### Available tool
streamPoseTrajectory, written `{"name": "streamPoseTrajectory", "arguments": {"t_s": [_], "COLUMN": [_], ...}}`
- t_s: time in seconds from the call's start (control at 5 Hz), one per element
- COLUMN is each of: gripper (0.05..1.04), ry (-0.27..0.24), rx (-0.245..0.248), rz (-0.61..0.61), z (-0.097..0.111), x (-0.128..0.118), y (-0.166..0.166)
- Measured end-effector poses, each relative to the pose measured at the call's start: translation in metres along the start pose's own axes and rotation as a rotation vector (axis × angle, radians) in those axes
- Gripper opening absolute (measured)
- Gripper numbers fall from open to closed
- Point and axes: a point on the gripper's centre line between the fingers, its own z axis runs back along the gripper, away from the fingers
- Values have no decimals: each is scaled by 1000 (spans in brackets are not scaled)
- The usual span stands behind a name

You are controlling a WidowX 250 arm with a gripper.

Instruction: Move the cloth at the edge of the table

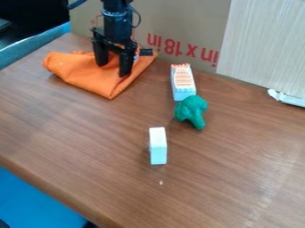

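Jaws of the black gripper (113,69) were observed spread apart, pointed downward over the orange cloth (74,71), with orange fabric seen in the gap between them. Whether the cloth was touched by either tip could not be determined. The cloth was located at the far left of the wooden bench (89,133), close to the far edge; it was loosely folded, with one corner directed toward the near side.

To the right of the cloth, a small carton (183,81) with an orange-patterned top was noted. Green toy broccoli (191,108) was positioned just beside the near end of the carton, its stem directed toward the near side. A white block (158,146) was placed nearer, slightly left of the broccoli, and well apart from the cloth.

Behind the bench, a brown cardboard sheet (193,20) with red lettering was recorded, partly covered at the right by a pale, streaked panel (268,35).
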Motion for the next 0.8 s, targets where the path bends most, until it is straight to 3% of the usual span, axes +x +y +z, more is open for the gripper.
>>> {"name": "streamPoseTrajectory", "arguments": {"t_s": [0.2, 0.4, 0.8], "gripper": [1001, 1001, 1001], "ry": [-10, 4, -1], "rx": [8, -17, -94], "rz": [6, -16, -107], "z": [-1, -11, -17], "x": [7, 7, -21], "y": [3, 1, -9]}}
